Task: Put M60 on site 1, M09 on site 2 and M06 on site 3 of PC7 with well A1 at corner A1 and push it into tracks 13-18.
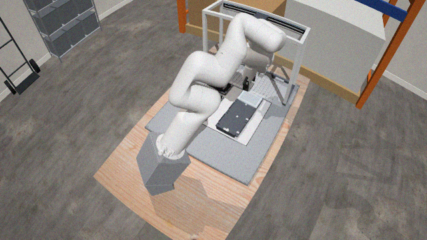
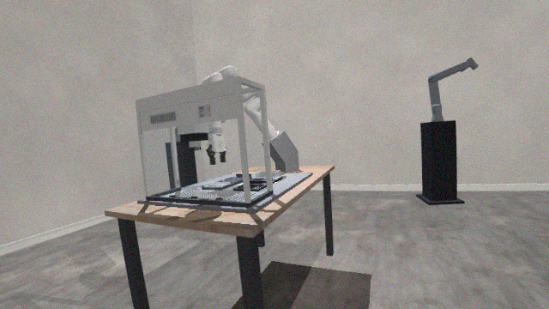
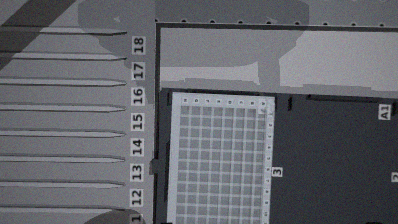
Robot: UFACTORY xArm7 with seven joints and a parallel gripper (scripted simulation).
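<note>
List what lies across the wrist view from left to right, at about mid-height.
Loading rails → track numbers on the apron → 96-well plate on the carrier → site 3 label → bare dark carrier deck → A1 corner mark.

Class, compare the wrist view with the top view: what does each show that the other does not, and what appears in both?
Only the wrist view shows the printed track numbers, the site 3 label and the A1 corner mark. Only the top view shows the white arm, its grey pedestal, the instrument frame and the whole dark carrier. Both show the pale gridded plate at the carrier's end nearest the rails.
</note>
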